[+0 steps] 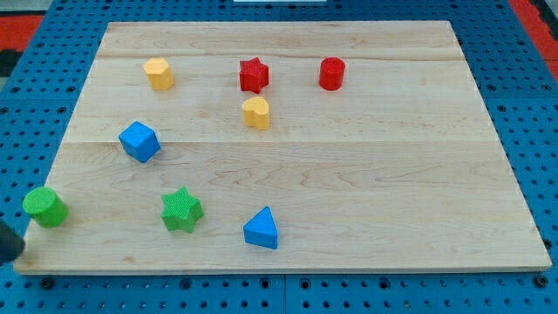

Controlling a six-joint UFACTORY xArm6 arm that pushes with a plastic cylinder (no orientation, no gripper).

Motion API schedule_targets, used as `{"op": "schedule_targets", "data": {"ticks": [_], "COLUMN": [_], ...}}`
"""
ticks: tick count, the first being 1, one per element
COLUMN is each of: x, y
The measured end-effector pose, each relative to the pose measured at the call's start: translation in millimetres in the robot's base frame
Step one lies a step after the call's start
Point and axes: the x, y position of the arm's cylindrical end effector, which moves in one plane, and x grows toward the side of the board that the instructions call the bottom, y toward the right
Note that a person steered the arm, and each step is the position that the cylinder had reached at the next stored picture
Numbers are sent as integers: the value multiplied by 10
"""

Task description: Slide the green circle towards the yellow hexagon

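Note:
The green circle (44, 207) stands at the left edge of the wooden board (349, 174), near its bottom left corner. The yellow hexagon (159, 73) stands near the board's top left, well above and to the right of the green circle. A dark piece of my rod shows at the view's left edge, with my tip (12, 255) just below and to the left of the green circle. I cannot tell if it touches the circle.
A blue block (139, 141) lies between the green circle and the yellow hexagon, slightly right. A green star (181, 209) and blue triangle (261, 228) are along the bottom. A red star (254, 75), yellow rounded block (256, 112) and red circle (332, 73) are near the top.

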Motion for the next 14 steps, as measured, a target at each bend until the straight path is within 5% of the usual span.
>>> {"op": "schedule_targets", "data": {"ticks": [3,6,8,10,14], "x": [-873,-699,-1001,-719,-1345], "y": [481,929,1043,1022,679]}}
